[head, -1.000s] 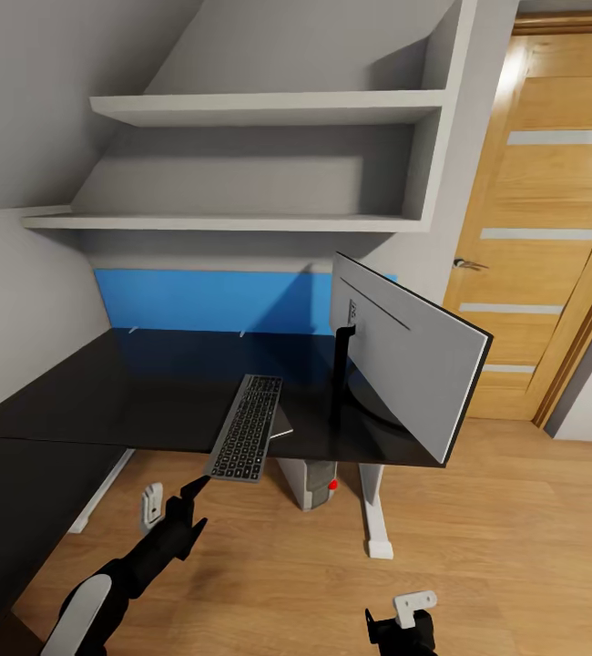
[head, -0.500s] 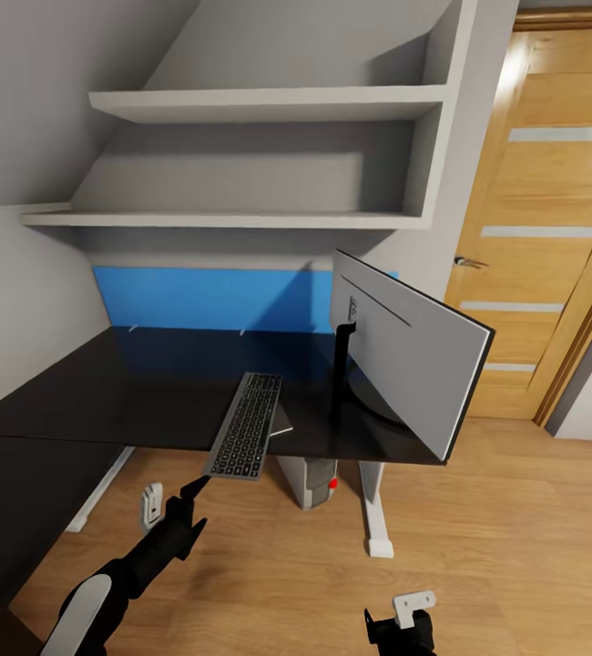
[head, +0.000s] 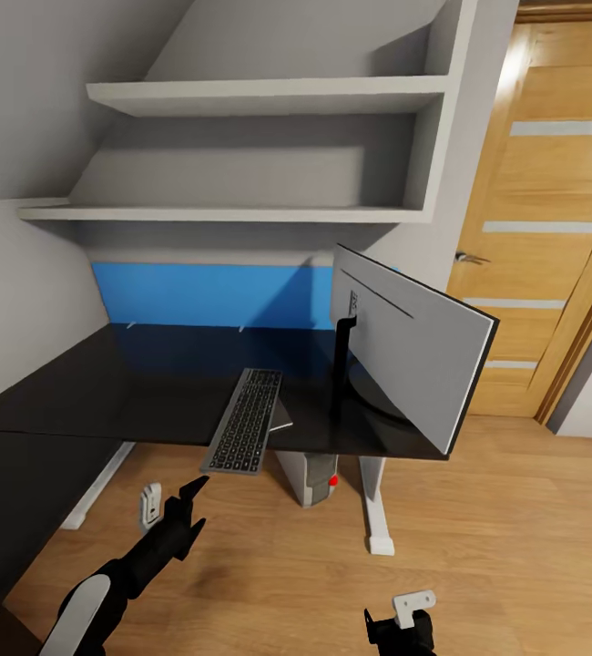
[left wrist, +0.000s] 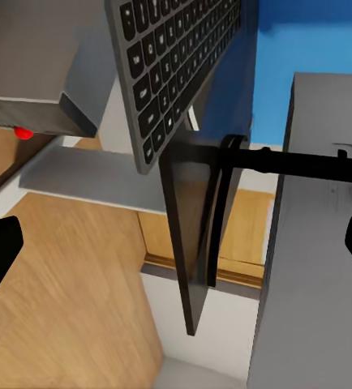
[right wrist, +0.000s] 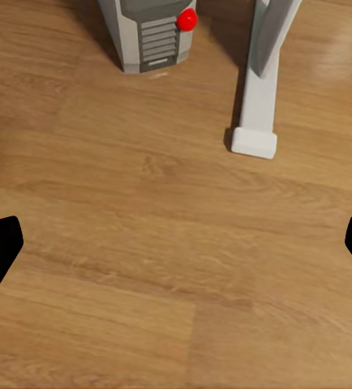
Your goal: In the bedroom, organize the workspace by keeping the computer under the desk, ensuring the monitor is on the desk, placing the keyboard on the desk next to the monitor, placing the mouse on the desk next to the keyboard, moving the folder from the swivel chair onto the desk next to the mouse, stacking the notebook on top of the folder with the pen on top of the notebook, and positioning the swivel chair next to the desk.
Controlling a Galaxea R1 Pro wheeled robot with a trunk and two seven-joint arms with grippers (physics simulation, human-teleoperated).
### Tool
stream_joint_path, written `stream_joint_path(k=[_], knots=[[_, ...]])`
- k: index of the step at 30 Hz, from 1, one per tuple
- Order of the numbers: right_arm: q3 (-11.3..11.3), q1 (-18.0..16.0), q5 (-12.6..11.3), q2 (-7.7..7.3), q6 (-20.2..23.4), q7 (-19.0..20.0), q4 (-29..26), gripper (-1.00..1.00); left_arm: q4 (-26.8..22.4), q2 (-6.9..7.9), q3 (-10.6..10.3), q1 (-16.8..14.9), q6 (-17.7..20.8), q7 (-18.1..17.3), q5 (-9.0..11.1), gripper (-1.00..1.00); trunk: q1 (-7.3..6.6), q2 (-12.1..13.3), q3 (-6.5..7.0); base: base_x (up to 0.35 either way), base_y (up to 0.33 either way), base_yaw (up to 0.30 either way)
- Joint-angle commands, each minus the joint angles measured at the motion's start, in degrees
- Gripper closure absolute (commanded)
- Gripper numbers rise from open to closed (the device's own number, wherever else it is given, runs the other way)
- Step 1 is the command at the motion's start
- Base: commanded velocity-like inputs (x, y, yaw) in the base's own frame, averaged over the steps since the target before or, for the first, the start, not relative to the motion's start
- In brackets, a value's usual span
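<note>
Nearest the camera, two hands hang low over the wood floor (head: 515,565). The left hand (head: 170,504) has its fingers spread apart and holds nothing, pointing up towards the worktop edge. The right hand (head: 403,612) is cut off by the frame's lower edge; in its wrist view the two dark fingertips sit wide apart at the sides, nothing between them.

Next, one keyboard (head: 244,433) lies on the black worktop (head: 86,392), its near end sticking out over the front edge. A thin grey corner pokes out from beneath it; what that is cannot be made out. Under the worktop stands one computer (head: 311,480), red light showing, its top hidden by the worktop, beside the white pedestal leg (head: 373,510).

On the worktop's right end stands one monitor (head: 414,355), silver back turned our way, on its thin black neck. Behind, a blue panel (head: 209,296) along the wall, two white shelves (head: 241,214) above, and one oak door (head: 542,237) at right, partly cut off.
</note>
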Motion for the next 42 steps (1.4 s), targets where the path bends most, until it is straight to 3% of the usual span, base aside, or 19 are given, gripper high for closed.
stream_joint_path(k=[1,24,42], knots=[[0.49,0.00,-0.17,0.03,-0.07,-0.36,0.03,-1.00,-0.08,-0.01,0.06,-0.03,0.26,0.50,0.61,-1.00,0.23,-0.45,-0.25,0.000,0.000,0.000],[0.53,0.49,0.03,0.52,-0.27,-0.35,-0.06,-1.00,-0.08,-0.01,-0.06,-0.03,0.26,0.50,0.65,-1.00,5.28,-9.68,-4.37,0.000,0.000,0.000],[0.56,0.49,0.03,0.54,-0.28,-0.36,-0.07,-1.00,0.08,-0.01,-0.12,-0.03,0.31,0.47,0.75,-1.00,5.28,-9.68,-4.37,0.004,-0.001,0.000]])
